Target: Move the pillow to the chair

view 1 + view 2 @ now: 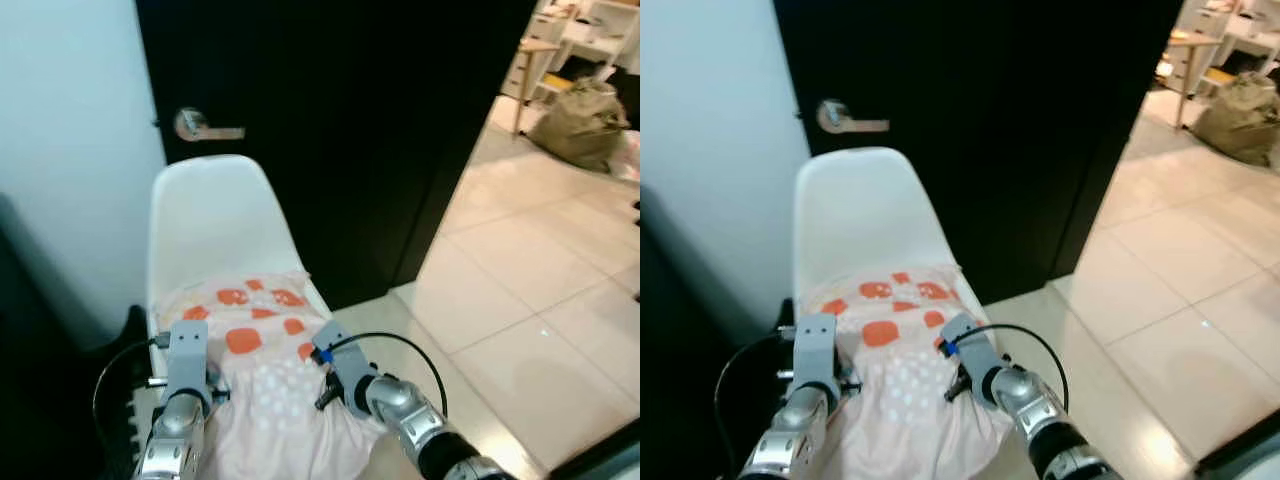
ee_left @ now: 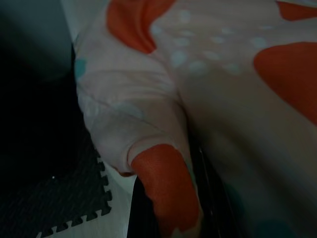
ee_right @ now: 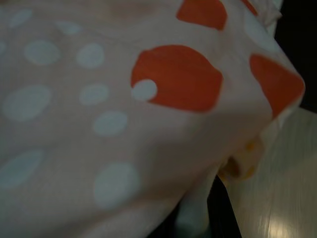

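Over chair (image 1: 210,215) seat: pillow (image 1: 262,375), claws flanking, overhanging front edge.

Two silver, ribbed cylindrical forearms. Left hand (image 1: 188,352): flat grey bracket on top. Right hand (image 1: 330,352): grey bracket with a small blue marking. A thin black cable loops out beside each wrist.

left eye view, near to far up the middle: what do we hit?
Pillow, held between left gripper and right gripper → white chair backrest → door handle on the black door.
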Controlling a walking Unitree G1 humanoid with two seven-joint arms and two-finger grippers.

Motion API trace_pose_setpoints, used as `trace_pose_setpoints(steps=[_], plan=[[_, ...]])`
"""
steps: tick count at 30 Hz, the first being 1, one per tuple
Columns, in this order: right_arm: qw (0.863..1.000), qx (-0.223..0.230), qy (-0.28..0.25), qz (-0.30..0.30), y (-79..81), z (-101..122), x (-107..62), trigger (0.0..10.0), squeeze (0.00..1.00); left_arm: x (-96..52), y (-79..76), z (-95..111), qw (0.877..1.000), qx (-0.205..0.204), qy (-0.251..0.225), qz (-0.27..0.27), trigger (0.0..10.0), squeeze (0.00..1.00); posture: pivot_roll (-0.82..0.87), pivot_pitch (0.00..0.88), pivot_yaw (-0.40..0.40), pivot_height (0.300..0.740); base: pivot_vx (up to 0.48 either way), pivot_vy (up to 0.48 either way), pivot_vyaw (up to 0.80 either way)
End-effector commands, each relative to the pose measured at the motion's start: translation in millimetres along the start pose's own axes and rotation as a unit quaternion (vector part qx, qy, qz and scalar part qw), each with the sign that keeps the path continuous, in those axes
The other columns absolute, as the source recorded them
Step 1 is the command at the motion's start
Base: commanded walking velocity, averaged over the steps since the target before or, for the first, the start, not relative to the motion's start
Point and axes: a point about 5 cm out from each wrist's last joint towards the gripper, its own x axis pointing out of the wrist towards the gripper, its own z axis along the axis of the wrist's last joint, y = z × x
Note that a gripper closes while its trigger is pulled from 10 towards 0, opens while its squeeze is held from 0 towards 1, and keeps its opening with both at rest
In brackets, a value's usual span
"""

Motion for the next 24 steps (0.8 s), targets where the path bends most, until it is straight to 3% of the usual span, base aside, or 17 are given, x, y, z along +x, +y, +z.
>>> trace_pose_setpoints(steps=[1,7,16,24], plan=[[0.999,-0.008,-0.031,0.021,10.1,15.7,6.6,10.0,0.00,1.0,-5.3,3.1,1.000,0.005,-0.006,-0.007,10.0,0.00,0.14,0.000,-0.106,0.740,0.000,0.000,0.00],[0.998,0.014,-0.046,0.047,18.6,22.0,10.3,10.0,0.00,3.8,14.0,-1.1,0.998,0.054,-0.005,0.043,10.0,0.00,0.14,0.000,-0.114,0.740,0.000,0.000,0.00],[0.999,-0.005,-0.019,0.041,24.0,22.7,16.2,10.0,0.00,2.4,42.1,-11.6,0.986,0.116,0.001,0.119,10.0,0.00,0.15,0.000,-0.122,0.740,0.000,0.000,0.00],[0.999,0.004,-0.010,0.032,27.4,22.8,19.0,10.0,0.00,0.9,59.4,-10.7,0.976,0.132,-0.013,0.175,10.0,0.00,0.15,0.000,-0.131,0.715,0.000,0.000,0.00]])
